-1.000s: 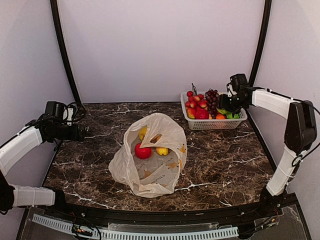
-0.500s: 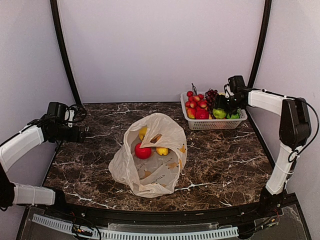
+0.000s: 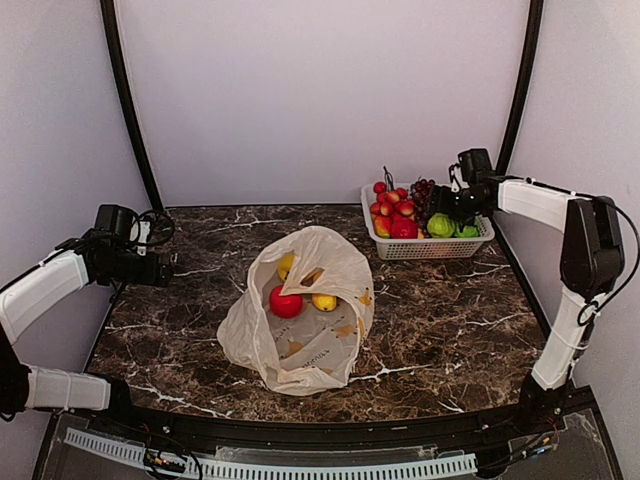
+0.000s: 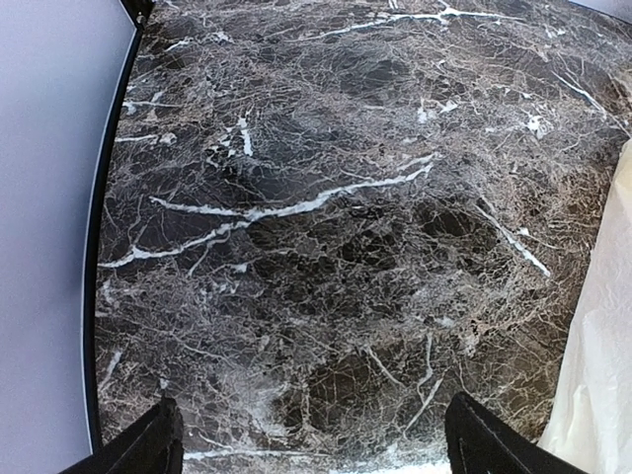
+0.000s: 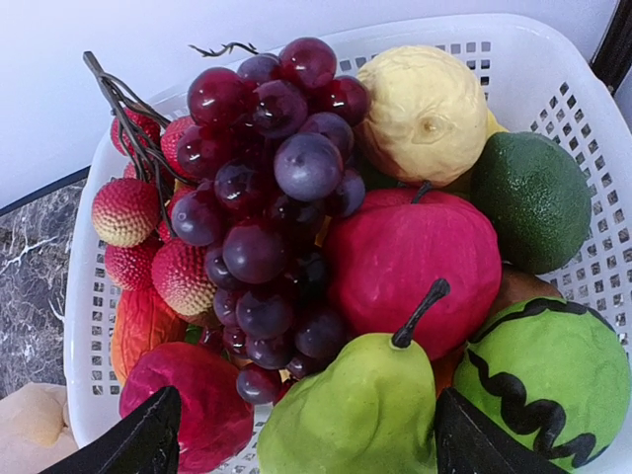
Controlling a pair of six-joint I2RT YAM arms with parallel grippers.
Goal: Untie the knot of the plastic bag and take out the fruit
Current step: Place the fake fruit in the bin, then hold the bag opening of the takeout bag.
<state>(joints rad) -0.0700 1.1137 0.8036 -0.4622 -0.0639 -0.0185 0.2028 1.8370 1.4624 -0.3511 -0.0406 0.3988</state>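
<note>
The plastic bag (image 3: pixel 300 345) lies crumpled mid-table with its mouth open toward the front; no knot shows. Inside it rest fruit: a red apple (image 3: pixel 285 301) and two yellow pieces (image 3: pixel 324 302). My right gripper (image 3: pixel 447 207) hovers open over the white basket (image 3: pixel 425 250). In the right wrist view a green pear (image 5: pixel 355 405) lies in the basket between the spread fingers of that gripper (image 5: pixel 306 434), with a gap on its left side. My left gripper (image 3: pixel 165 270) hangs open over bare marble at the left, and the bag's edge (image 4: pixel 604 375) shows beside it.
The basket (image 5: pixel 553 59) at the back right holds a grape bunch (image 5: pixel 267 207), a red apple (image 5: pixel 415 267), lychees (image 5: pixel 123 209), a yellow lemon (image 5: pixel 425 114) and green fruit (image 5: pixel 533 197). Dark marble table (image 4: pixel 316 197) ends at a black frame on the left.
The right gripper's jaws have spread wider over the basket, and the green pear now lies loose among the fruit there. The left arm has barely moved.
</note>
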